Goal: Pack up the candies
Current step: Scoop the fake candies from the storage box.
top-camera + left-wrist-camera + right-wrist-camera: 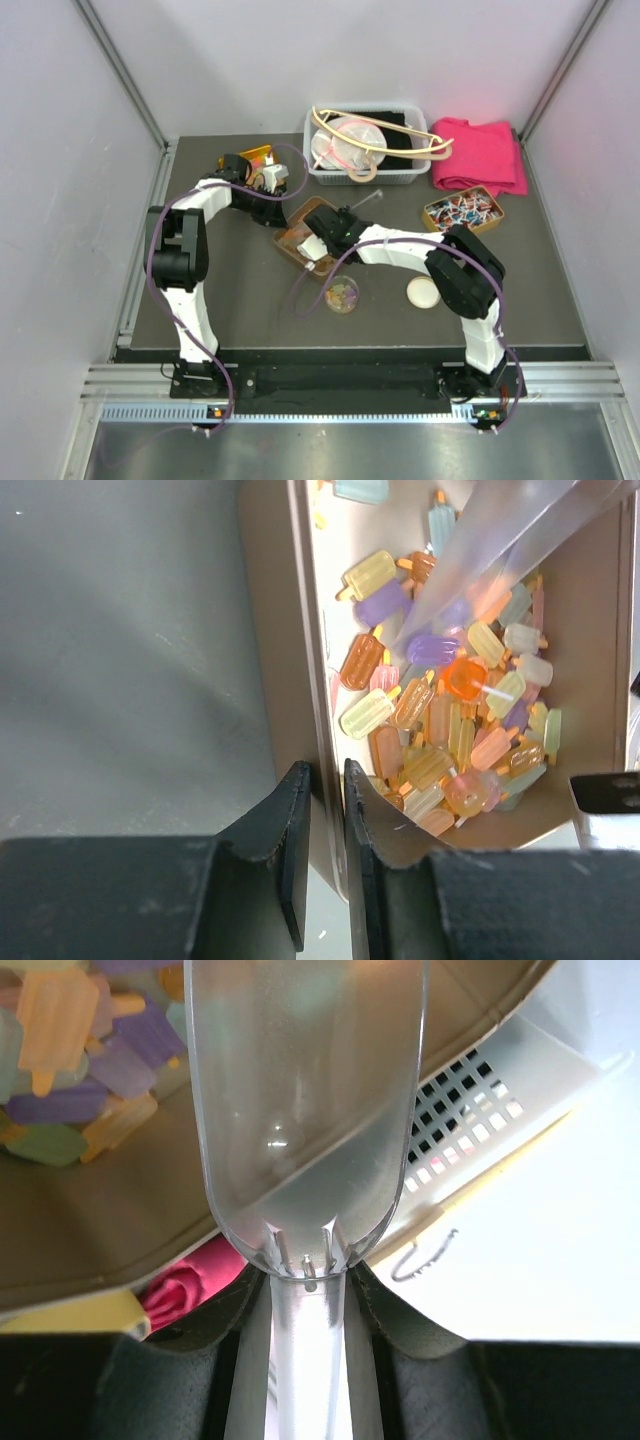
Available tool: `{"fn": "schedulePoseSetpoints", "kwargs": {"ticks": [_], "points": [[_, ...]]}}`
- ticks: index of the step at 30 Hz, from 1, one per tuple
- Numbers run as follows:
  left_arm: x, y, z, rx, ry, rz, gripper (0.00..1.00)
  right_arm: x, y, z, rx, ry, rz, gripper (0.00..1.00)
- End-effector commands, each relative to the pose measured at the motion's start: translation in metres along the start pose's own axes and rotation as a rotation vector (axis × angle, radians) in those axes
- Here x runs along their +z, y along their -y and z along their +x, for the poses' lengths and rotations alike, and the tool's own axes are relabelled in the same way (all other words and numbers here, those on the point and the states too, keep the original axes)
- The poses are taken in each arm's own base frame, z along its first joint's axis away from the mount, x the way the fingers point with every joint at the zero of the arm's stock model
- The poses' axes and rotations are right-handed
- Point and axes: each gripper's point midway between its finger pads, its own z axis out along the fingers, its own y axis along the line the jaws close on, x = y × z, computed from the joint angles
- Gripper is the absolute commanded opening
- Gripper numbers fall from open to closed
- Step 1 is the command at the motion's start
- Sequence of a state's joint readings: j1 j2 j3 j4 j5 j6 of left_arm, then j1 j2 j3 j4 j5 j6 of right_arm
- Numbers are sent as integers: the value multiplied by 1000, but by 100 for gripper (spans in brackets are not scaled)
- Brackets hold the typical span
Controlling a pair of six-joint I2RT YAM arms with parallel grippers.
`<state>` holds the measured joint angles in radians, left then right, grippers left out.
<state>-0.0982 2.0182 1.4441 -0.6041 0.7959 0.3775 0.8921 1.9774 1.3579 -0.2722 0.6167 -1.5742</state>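
Note:
The candies (440,720) are small translucent ice-lolly-shaped pieces in orange, yellow, pink and purple, heaped in a tan tray (300,630). My left gripper (327,780) is shut on the tray's side wall, one finger inside and one outside. My right gripper (305,1280) is shut on the handle of a clear plastic scoop (300,1110). The scoop's bowl reaches over the tray (120,1220) beside the candies (70,1040) and looks empty. From above, the tray (296,243) lies mid-table with the right gripper (322,243) over it. A small round tub (343,294) holding a few candies stands in front.
A white lid (423,292) lies right of the tub. A tin of wrapped sweets (463,210) sits at the right, with a pink cloth (480,155) behind it. A white basket (365,145) with hangers stands at the back. A yellow packet (258,155) lies at the back left.

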Motion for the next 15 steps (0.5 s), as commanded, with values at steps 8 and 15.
{"fn": "schedulePoseSetpoints", "kwargs": {"ticks": [8,15], "points": [[-2,13,9,-32,-7,40,0,-37,56,71,36,-197,157,0],[-13,29,-5,-49,67,144,0,-40,52,64,241,-91,109,0]]}}
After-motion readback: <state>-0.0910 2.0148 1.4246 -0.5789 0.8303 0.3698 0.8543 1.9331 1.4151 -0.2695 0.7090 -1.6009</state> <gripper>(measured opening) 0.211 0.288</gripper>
